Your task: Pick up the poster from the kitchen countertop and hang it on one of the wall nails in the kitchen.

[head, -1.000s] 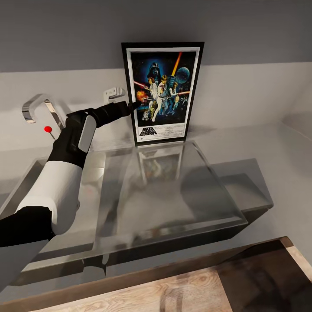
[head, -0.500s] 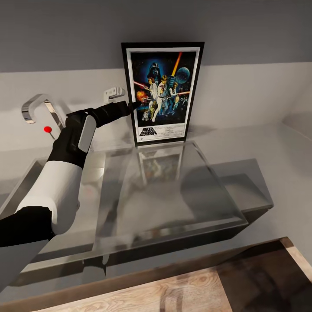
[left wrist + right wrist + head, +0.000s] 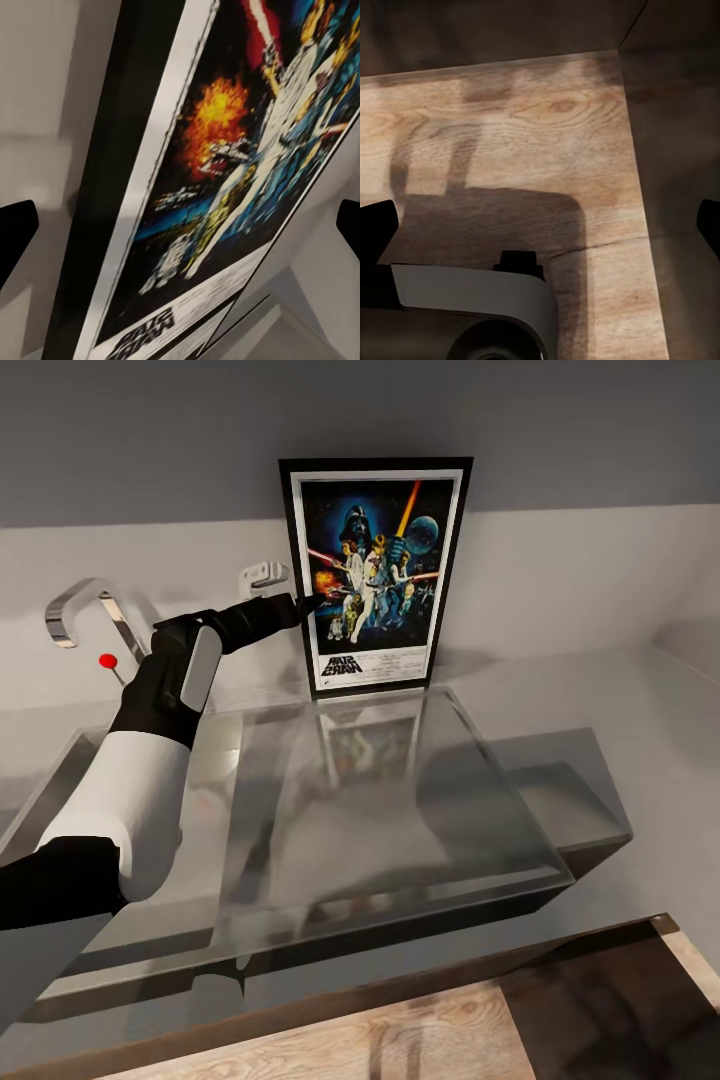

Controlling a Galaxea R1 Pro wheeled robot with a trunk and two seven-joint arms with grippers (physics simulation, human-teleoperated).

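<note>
The poster (image 3: 375, 575) stands upright on the grey kitchen countertop (image 3: 640, 720), behind the sink and leaning on the wall. It has a black frame, a white border and colourful figures on dark blue. My left gripper (image 3: 305, 603) reaches to the poster's left edge at mid-height. In the left wrist view the poster (image 3: 225, 172) lies slanted and very close, and the left gripper (image 3: 180, 240) is open, its black fingertips (image 3: 15, 240) far apart on either side of the frame's edge. My right gripper (image 3: 540, 232) hangs open over the wood floor (image 3: 510, 127), holding nothing.
An inset steel sink (image 3: 390, 800) lies between me and the poster. A curved chrome faucet (image 3: 85, 605) with a red knob (image 3: 108, 659) stands at the left. A small white fixture (image 3: 262, 574) sits on the wall just left of the poster. Pale wood floor (image 3: 400, 1040) is below.
My left gripper has hardly moved; its tip still overlaps the poster's left frame edge. The head view has shifted a little.
</note>
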